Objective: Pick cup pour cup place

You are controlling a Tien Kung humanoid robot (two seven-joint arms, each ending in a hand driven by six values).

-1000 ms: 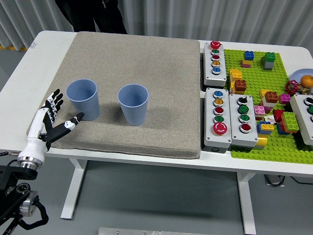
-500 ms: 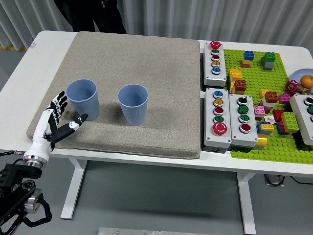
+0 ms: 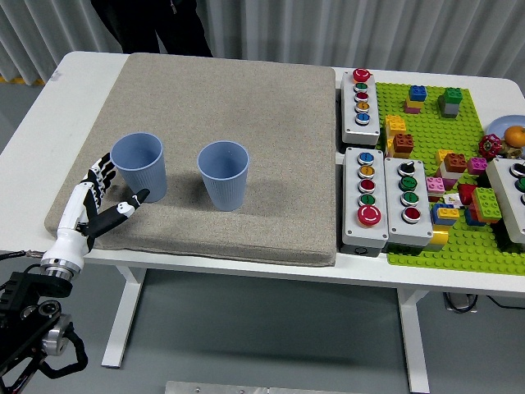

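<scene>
- The left robot hand (image 3: 94, 201), fingers spread and holding nothing, has crept in from lower left, its thumb now just beside the left blue cup (image 3: 139, 167).
- The second blue cup (image 3: 223, 175) stands upright at centre left on the grey mat (image 3: 238, 98).
- The grasp looks imminent, not made.

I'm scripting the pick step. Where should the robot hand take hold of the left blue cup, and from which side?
Grip the left blue cup around its ribbed wall at mid-height, coming from its left. It stands upright and open-topped, so a side wrap probably suits it. The left robot hand is already open beside it, and the other blue cup stands clear to the right.
</scene>
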